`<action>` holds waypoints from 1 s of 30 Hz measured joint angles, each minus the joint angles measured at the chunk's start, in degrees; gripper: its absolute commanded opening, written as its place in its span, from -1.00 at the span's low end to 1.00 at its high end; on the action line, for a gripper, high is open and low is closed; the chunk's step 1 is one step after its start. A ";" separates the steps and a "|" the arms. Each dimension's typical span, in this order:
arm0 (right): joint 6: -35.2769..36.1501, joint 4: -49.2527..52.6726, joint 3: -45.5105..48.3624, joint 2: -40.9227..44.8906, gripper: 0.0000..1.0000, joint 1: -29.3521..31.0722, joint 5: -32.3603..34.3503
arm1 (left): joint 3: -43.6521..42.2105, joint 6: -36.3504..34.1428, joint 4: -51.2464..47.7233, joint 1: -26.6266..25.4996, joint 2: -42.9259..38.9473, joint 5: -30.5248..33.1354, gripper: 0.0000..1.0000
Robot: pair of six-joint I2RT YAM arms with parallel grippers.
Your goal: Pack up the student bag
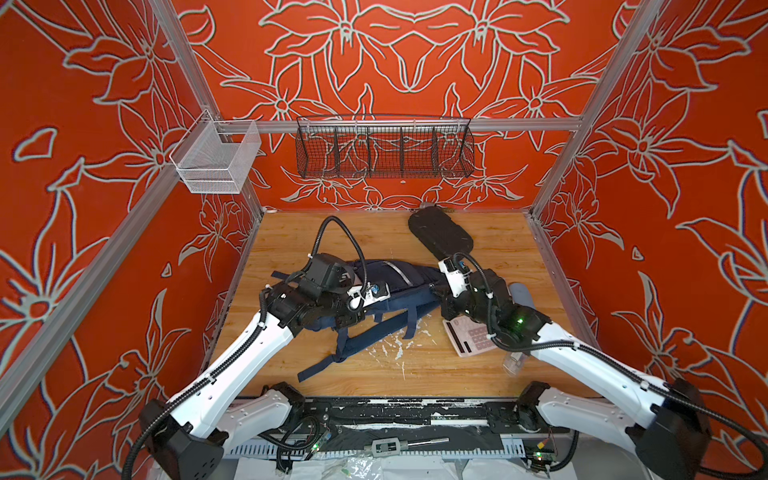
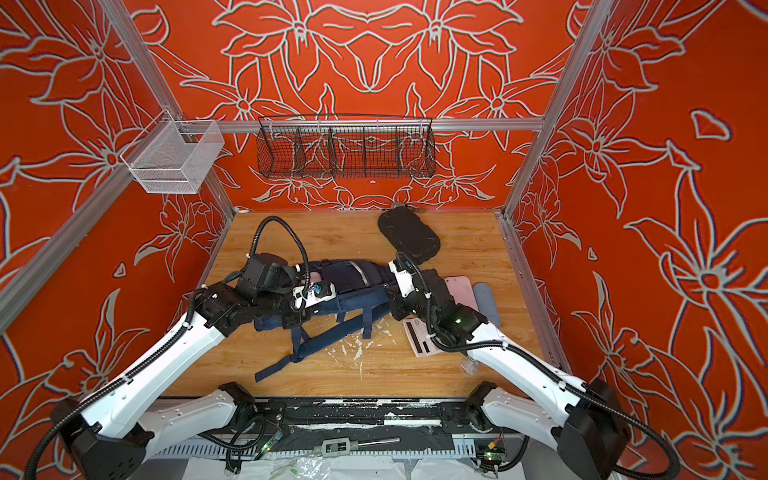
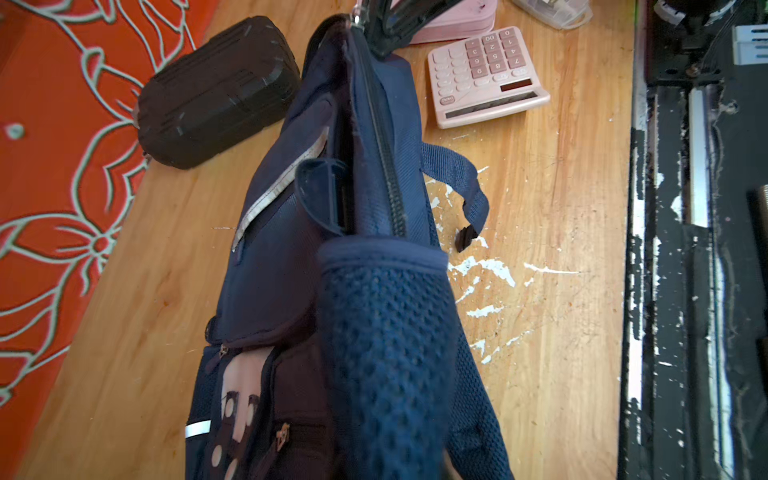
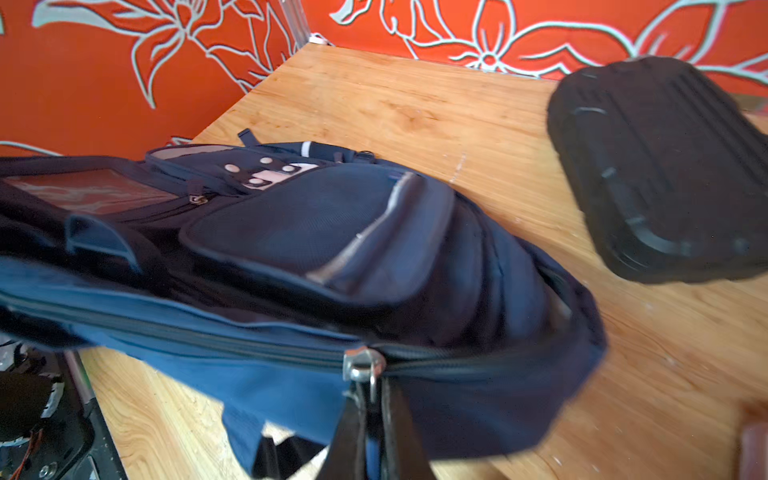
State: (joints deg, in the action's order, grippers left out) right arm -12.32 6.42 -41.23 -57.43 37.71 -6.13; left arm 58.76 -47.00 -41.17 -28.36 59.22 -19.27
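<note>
The student bag (image 1: pixel 399 277) lies in the middle of the desk (image 1: pixel 332 232), propped on one long edge. In both top views its long axis runs left to right across the desk. The zipped front pockets face the back wall, and the straps (image 1: pixel 357 345) trail toward the near edge. The end with the white dotted patch (image 3: pixel 239 399) points left; the end with the grey-striped pocket (image 4: pixel 365 237) points right. The main zip runs along the uppermost edge.

The left claw (image 1: pixel 368 296) sits over the bag's left end. It is clenched in the mesh side pocket (image 3: pixel 386 332), which bulges up right in front of its wrist camera and hides the fingers. The right claw (image 4: pixel 368 399) is at the bag's right end, pinched tight on the metal zip pull (image 4: pixel 363 365).

A black hard case (image 1: pixel 440 237) lies just beyond the bag's right end, toward the back wall, apart from it. A pink calculator (image 3: pixel 486 79) lies on the desk on the near side of that end, partly under the right arm.
</note>
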 measured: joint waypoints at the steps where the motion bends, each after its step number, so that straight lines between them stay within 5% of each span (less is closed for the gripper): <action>1: 0.52 1.01 0.13 1.55 -1.00 -0.09 -0.59 | -1.42 -0.39 1.53 0.42 -0.79 -0.04 -1.00; 4: 3.04 2.60 -0.39 3.69 -1.00 2.73 -0.13 | -4.87 -2.05 7.15 3.85 -1.53 -0.92 -0.85; 7: 5.57 4.24 -4.13 -0.37 -1.00 9.20 2.12 | -7.41 -3.69 13.77 11.06 1.49 -2.58 0.62; 8: 5.95 4.31 -5.49 -2.32 -1.00 10.88 2.36 | -7.37 -3.76 15.23 13.03 3.04 -2.47 0.95; 12: 5.88 3.02 -10.29 -10.38 -1.00 15.02 2.80 | -5.33 -4.42 17.84 16.81 9.70 -1.51 0.95; 15: 5.01 1.70 -10.56 -12.07 -1.00 15.45 2.93 | -5.68 -5.11 18.56 15.89 5.79 -6.01 0.99; 20: 3.06 -0.92 -10.45 -12.13 -1.00 15.65 2.54 | -6.32 -5.49 21.46 5.92 -2.54 -8.46 0.81; 25: 2.05 -1.64 -10.45 -12.24 -1.00 15.67 1.75 | -6.16 -6.36 23.12 -0.79 3.78 -8.13 0.65; 30: -0.35 -3.76 -9.01 -11.41 -1.00 15.65 1.75 | -7.13 -5.68 25.94 -0.85 9.81 -5.64 0.17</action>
State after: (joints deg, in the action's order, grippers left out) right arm -12.67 2.66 -50.24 -68.84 53.36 -4.38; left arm 51.64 -52.69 -15.22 -29.21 69.04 -24.91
